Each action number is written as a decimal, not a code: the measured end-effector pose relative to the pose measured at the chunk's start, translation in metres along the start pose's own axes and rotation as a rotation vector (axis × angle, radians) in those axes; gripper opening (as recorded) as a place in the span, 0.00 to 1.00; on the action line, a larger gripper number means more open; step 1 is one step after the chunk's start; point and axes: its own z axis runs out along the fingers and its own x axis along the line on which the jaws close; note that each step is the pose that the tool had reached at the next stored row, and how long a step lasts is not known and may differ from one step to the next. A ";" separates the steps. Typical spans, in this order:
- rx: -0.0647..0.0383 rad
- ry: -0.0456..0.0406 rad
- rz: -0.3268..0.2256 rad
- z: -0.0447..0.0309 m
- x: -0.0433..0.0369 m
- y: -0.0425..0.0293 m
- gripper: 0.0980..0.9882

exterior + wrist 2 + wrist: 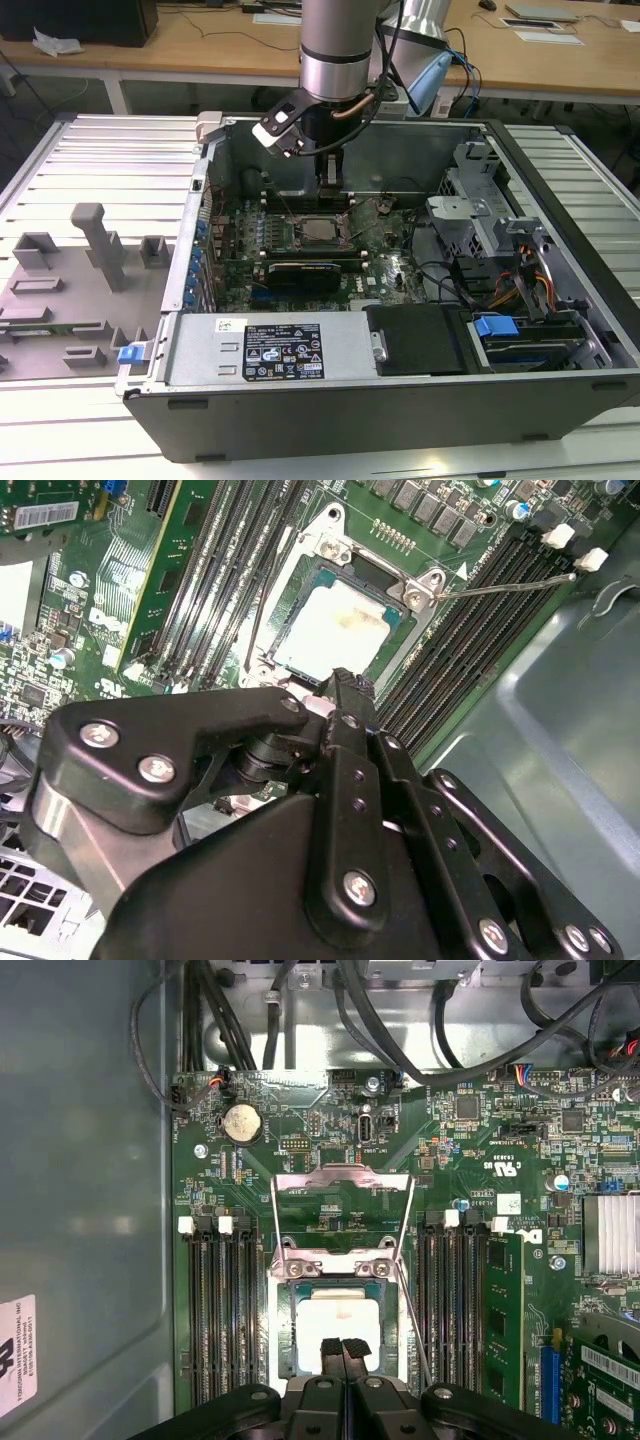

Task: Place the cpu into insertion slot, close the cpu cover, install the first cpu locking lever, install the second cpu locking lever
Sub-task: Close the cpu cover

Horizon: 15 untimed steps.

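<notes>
While cpu (pixel 338 1325) sits in insertion slot (pixel 335 1286), I log: cpu cover (pixel 343 1172) tipped open, gripper (pixel 343 1346) jaws clenched, empty, at cpu edge, ctr of exterior view.

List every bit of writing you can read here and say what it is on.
None can be read with certainty.
Black label on the power supply: too small to read.
White sticker on the case wall: too small.
White lettering on the circuit board: too small.
Barcode sticker: too small.
</notes>
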 end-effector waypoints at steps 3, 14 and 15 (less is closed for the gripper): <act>0.000 0.0003 0.000 -0.0040 0.0001 0.0001 0.01; 0.000 0.0000 0.000 -0.0032 0.0007 0.0384 0.01; 0.000 0.0000 0.000 -0.0031 0.0008 0.0425 0.01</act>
